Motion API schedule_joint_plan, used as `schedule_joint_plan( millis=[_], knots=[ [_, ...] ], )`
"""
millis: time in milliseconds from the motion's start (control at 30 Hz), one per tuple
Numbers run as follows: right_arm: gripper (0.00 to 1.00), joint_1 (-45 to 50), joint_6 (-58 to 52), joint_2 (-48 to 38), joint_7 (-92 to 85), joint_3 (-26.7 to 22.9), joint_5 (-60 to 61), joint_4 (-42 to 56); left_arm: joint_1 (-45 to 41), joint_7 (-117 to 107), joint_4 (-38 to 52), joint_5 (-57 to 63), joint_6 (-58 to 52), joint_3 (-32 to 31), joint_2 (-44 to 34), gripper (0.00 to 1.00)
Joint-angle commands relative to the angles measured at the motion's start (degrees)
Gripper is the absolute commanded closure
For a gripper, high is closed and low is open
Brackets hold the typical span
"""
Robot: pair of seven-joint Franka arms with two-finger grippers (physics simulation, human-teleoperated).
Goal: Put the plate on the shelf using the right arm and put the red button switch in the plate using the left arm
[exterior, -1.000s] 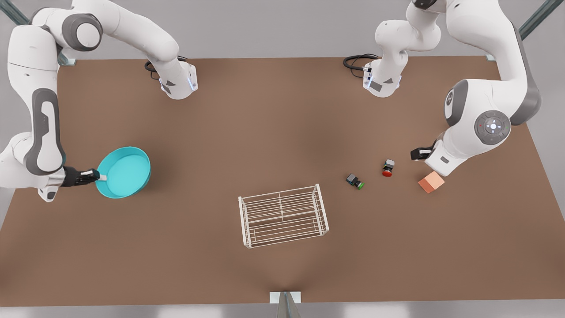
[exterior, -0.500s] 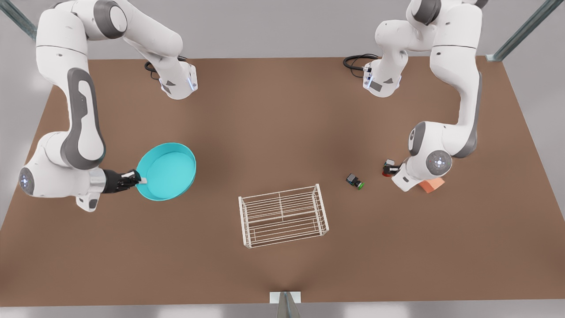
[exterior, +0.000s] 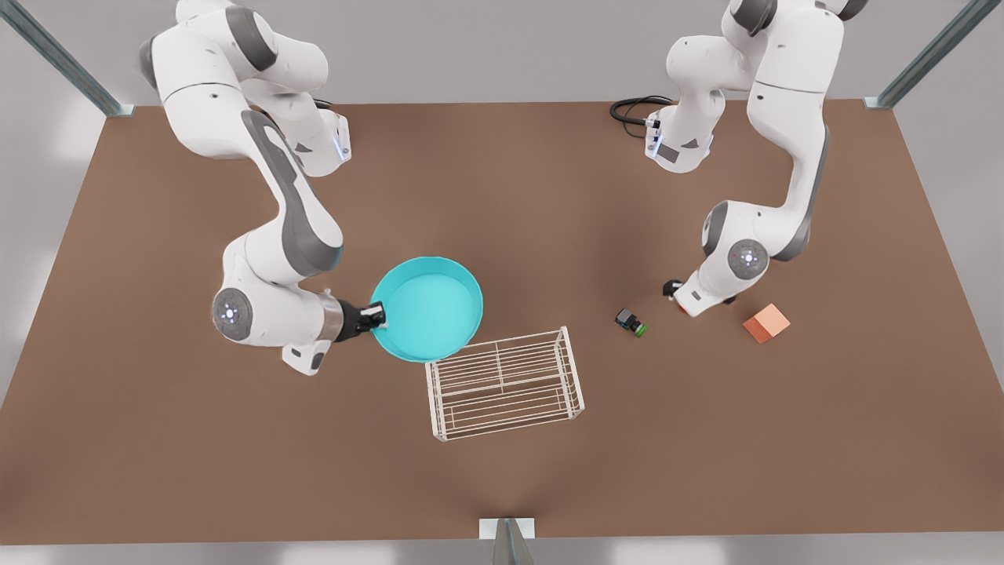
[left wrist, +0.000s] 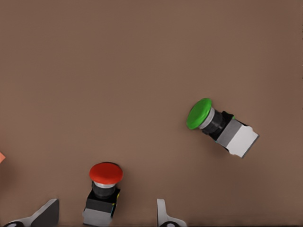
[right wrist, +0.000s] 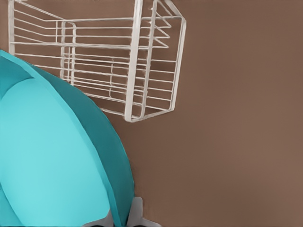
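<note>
The right gripper (exterior: 375, 318) is clamped on the rim of the plate (exterior: 427, 308), a smooth round turquoise dish with a raised wall, held level at about 10 o'clock of the shelf (exterior: 503, 383), its edge overlapping that corner. The shelf is a thin white wire rack, long axis running 9 to 3 o'clock.

The left gripper (left wrist: 104, 210) is parted wide, its 2 fingers (left wrist: 45, 213) flanking the red button switch (left wrist: 105, 187) without touching. The switch lies on its side on the matte brown table (exterior: 706, 439), boxy grey body nearest the fingers, round cap pointing away. A green-capped switch (exterior: 631, 322) lies at its 8 o'clock in the front view; a salmon cube (exterior: 766, 323) at 4.
</note>
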Motion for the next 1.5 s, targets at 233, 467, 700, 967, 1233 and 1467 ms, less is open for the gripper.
schedule_joint_plan(
  millis=[233, 467, 700, 967, 1233, 1467],
  knots=[
    [0.84, 6.92, 11.4, 5.64, 37.6, -0.15, -0.45, 2.09, 1.76, 16.63, -4.81, 0.57, 10.92, 0.32, 2.37, 0.0],
    [0.84, 10.78, 19.04, 10.04, 41.64, -0.24, -0.45, 6.05, 2.29, 16.63, -5.33, 0.74, 14.96, 1.47, 5.63, 0.0],
    [0.83, 12.98, 22.2, 11.27, 41.73, -0.15, -0.54, 5.87, 2.29, 15.93, -5.25, 0.66, 16.1, 1.82, 6.07, 0.53],
    [0.0, 12.01, 23.44, 9.6, 40.94, -0.68, -0.55, 4.03, 1.85, 13.12, -0.07, 0.57, 7.24, 1.73, 3.43, 0.59],
    [0.0, 1.56, -7.86, -8.24, 7.19, -11.05, -21.37, -6.51, 1.32, -20.19, 23.4, -5.92, -18.08, -10.49, 3.08, 0.59],
    [0.0, -3.81, -10.66, -9.83, 5.61, -10.96, -25.86, -8.37, -3.77, -38.65, 34.83, -40.12, -1.48, -12.16, 6.59, 0.59]
  ],
)
